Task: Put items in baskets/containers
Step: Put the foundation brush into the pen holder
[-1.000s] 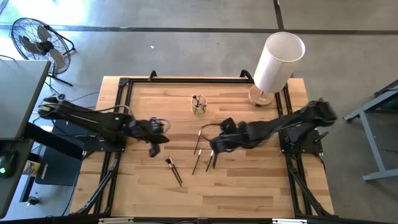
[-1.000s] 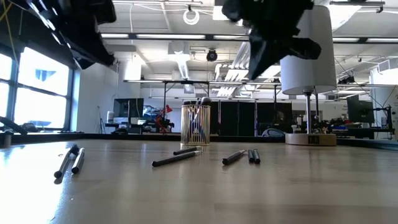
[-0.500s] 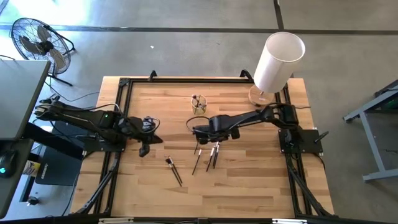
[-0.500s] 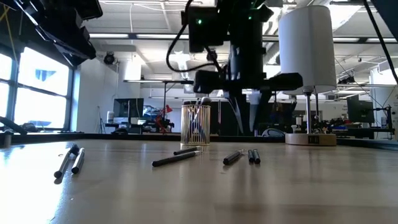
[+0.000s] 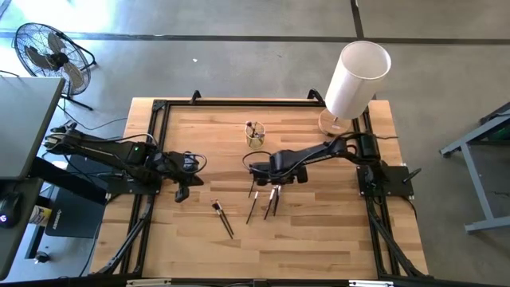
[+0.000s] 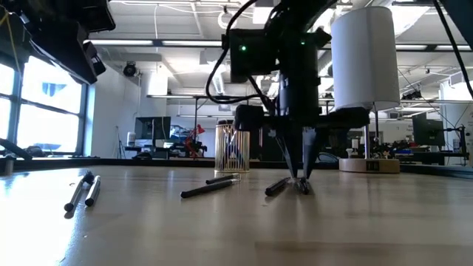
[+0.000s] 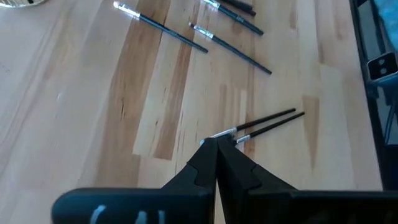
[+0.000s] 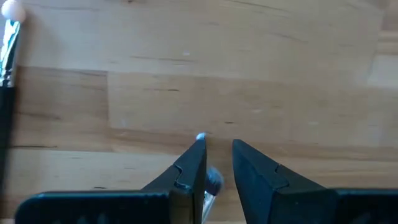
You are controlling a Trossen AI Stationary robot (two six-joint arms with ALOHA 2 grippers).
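Observation:
Several thin dark brushes [image 5: 267, 201] lie flat on the wooden table near its middle. Two more [image 5: 223, 218] lie side by side nearer the near edge. The small clear cup [image 5: 254, 135] stands farther back with brushes upright in it. My right gripper [image 6: 301, 179] points straight down, open by a narrow gap, with its tips at table height among the middle brushes [image 6: 300, 185]. A silvery ferrule [image 8: 211, 181] shows between its fingers. My left gripper [image 7: 216, 146] is shut on nothing and hovers above the table left of the pair of brushes [image 7: 264, 122]. My right gripper comes from above, pointing down, with its fingers [image 8: 194, 163] on either side of a brush's silvery ferrule. I cannot tell whether the fingers touch that brush. The brush lies on the table.
A tall white cylinder [image 5: 356, 80] stands on a round wooden base at the far right corner. A black frame [image 5: 159, 108] runs around the tabletop. One long brush [image 6: 211, 187] lies left of the right gripper. Bare wood lies along the near edge.
My right gripper has tipped to point straight down, and come down until its tips reach the middle brushes. My left gripper has drawn back a little toward the table's left edge. The brushes lie as before.

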